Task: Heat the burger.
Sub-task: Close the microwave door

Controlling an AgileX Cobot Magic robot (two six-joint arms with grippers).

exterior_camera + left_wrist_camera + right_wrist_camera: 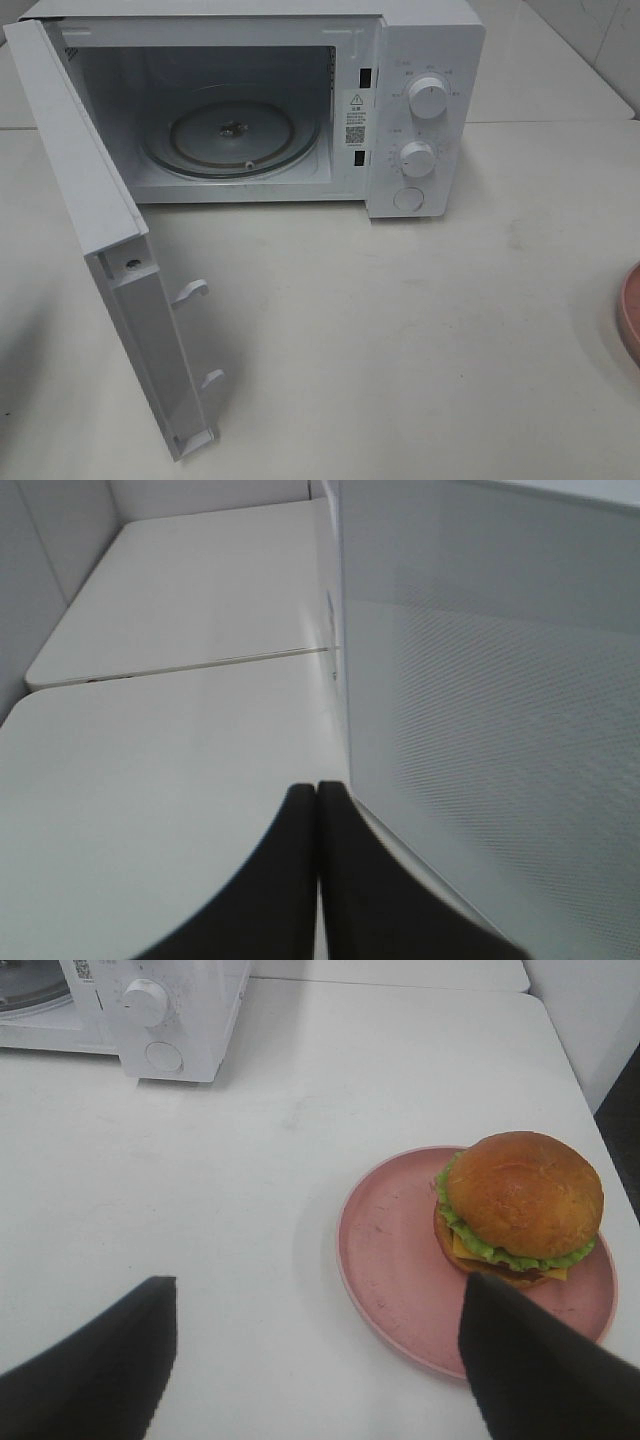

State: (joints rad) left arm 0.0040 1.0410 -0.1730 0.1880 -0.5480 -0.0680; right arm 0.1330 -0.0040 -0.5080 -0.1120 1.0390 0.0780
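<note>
Right wrist: burger [520,1205] on pink plate [400,1270] | microwave [425,60] door [100,230] open

The microwave [300,100] stands at the table's [400,330] back, door [100,240] swung out leftward; the burger [518,1208] sits on a plate [400,1270] to the right.

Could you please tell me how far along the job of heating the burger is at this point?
Done: the microwave door stands wide open, its glass turntable bare. In hand: the right gripper, fingers spread, hangs near the burger without touching it; the left gripper is shut beside the door. Left: grasping the burger off its pink plate, loading it, closing the door, and turning the knobs.
</note>
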